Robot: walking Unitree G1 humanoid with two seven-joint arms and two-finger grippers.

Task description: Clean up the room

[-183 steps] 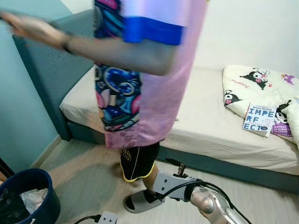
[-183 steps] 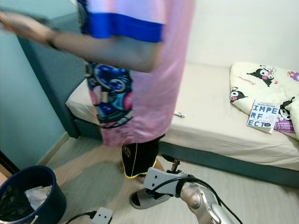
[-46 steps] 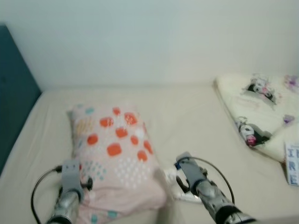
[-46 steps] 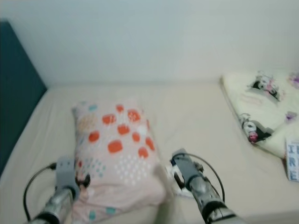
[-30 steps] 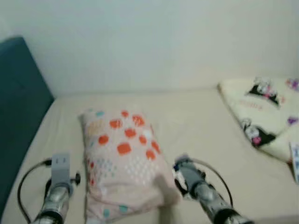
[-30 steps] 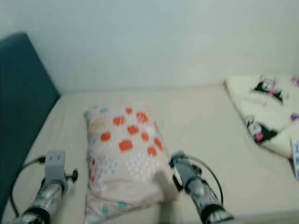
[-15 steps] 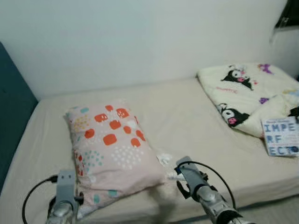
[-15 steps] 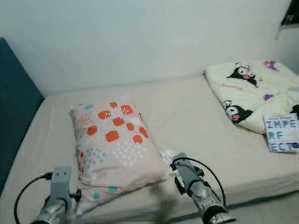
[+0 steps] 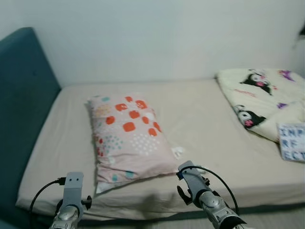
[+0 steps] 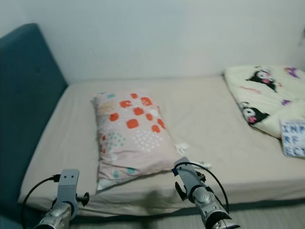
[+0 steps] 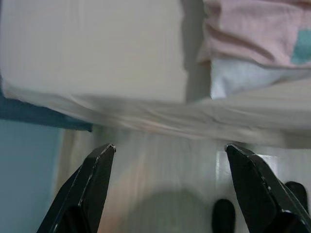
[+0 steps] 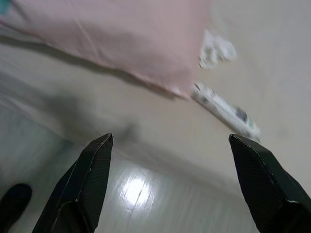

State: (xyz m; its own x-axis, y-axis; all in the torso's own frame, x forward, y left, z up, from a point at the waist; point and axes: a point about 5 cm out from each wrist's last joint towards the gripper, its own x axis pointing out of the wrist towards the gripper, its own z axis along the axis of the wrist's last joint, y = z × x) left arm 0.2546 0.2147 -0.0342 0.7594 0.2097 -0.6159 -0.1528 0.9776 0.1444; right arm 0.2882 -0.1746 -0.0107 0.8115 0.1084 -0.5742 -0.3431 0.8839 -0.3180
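Eye view: the robot faces the bed; a pillow lies left of centre, a wrapper and a tube just right of it, a book far right. No container appears.

Left wrist: left hand spread, empty, over the bed's edge.

Right wrist: right hand spread above the tube; reaching down for it looks like the next step.

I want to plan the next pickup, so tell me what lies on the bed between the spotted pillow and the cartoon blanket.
Mostly bare sheet. Beside the pillow lie a crumpled white scrap and a small white tube-like thing; toward the blanket nothing else, as the eye views show.
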